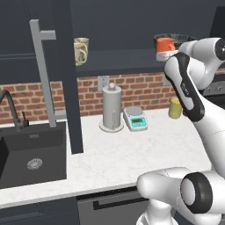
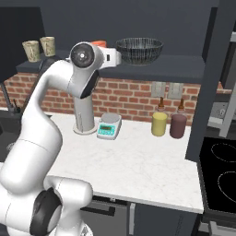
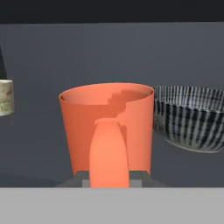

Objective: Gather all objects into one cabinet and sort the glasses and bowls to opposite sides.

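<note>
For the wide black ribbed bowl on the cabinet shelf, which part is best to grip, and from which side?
Probably the rim of the ribbed bowl, at its front edge, coming from the open cabinet front. It stands upright and is too broad to span, so one finger goes inside the wall and one outside. The orange mug stands close beside it, so avoid that side.

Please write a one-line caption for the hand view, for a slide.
Gripper shut on the handle of the orange mug, upright on the cabinet shelf beside the black ribbed bowl.
</note>
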